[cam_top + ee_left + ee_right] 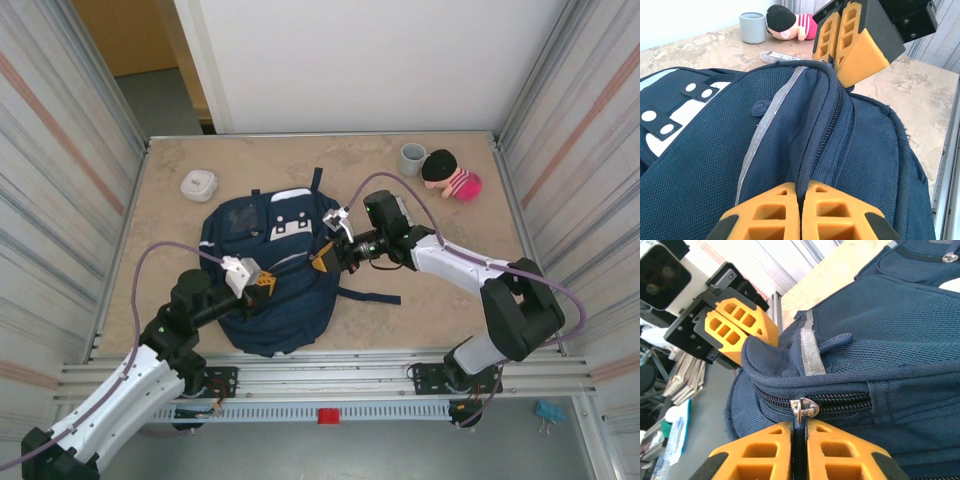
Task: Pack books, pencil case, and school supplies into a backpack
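One backpack (290,312) lies mid-table, its inside hidden. The left gripper (801,197) pinches its seam (809,145), jaws together; the right gripper (799,437) is clamped on the zip pull (803,407), whose tab is buried between the fingers (837,450). One pale bar (782,56) peeks from behind the backpack. One cup (412,158), one doll (450,175), one white box (199,185) stand apart.

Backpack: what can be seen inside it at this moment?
Nothing of the inside shows. The zipper is open only a short way, so the navy fabric of the backpack covers whatever it holds.
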